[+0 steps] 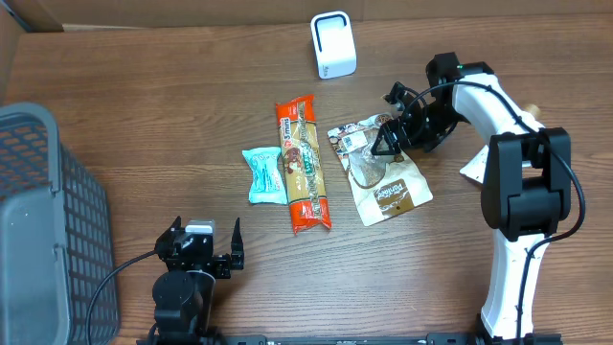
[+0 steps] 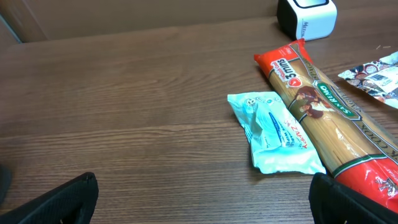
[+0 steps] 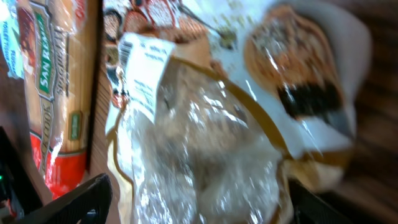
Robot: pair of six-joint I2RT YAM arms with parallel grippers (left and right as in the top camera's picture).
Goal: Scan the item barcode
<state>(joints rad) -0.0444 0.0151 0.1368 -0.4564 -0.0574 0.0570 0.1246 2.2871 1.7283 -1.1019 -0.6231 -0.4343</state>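
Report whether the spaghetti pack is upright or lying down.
Lying down: the spaghetti pack rests flat on the table, label up.

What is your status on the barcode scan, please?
Left gripper open, away from the items. Right gripper open, low over brown snack bag. Bag flat, not lifted. Nothing between bag and white scanner.

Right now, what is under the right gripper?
The brown snack pouch lies flat under the right gripper, its white label and clear window showing. Whatever is below the pouch is covered; table wood and the spaghetti pack show around it.
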